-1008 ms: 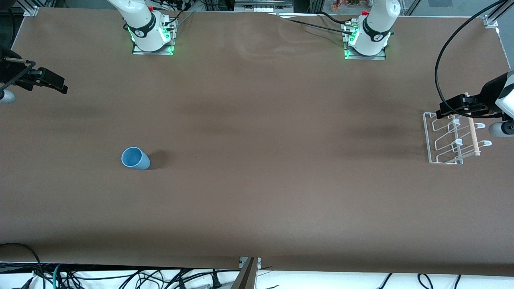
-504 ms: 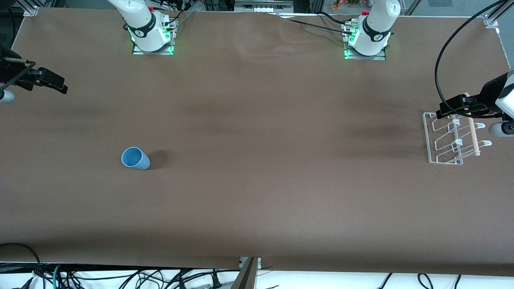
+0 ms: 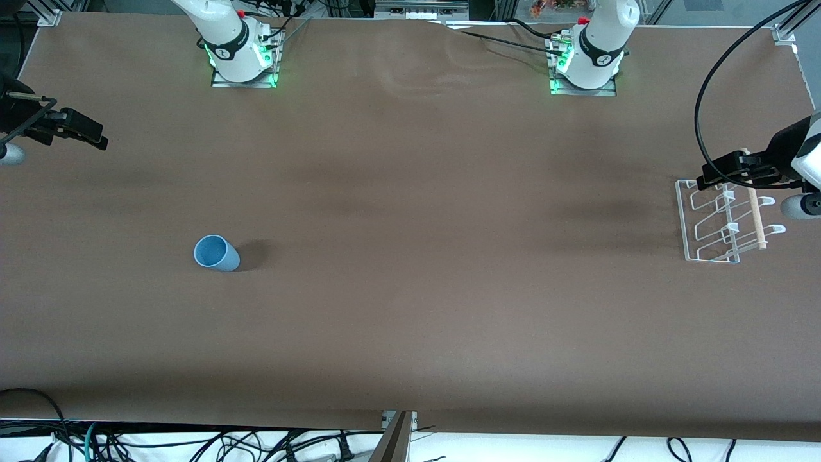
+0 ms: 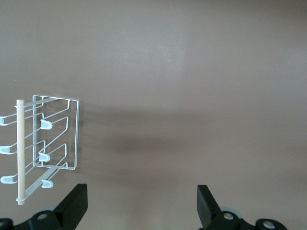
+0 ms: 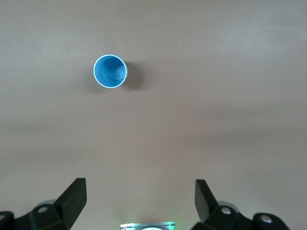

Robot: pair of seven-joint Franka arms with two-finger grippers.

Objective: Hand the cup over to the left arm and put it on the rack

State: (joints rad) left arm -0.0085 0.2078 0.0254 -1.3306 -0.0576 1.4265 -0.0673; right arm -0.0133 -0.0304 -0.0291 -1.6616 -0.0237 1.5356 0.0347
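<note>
Nearest the front camera, the small light-blue plastic tumbler cup is standing upright, mouth up, on the brown table covering toward the right arm's end, untouched.

Farther from the camera, the white wire drying rack with looped prongs and a pale wooden rod is sitting at the left arm's end, well apart from the cup.

The right gripper is hanging released and empty at its own table edge, waiting. The left gripper is hovering over the rack's farther end, also spread wide, holding nothing.

Risks, as judged:
- The smooth, tapered cup is liable to slip or tip if pinched off-centre.
- The handover is requiring both arms to meet mid-table; mistimed release would drop the cup.
- The left gripper is sitting high above the rack and could snag its wires only if lowered.

No brand, label or writing is legible.
</note>
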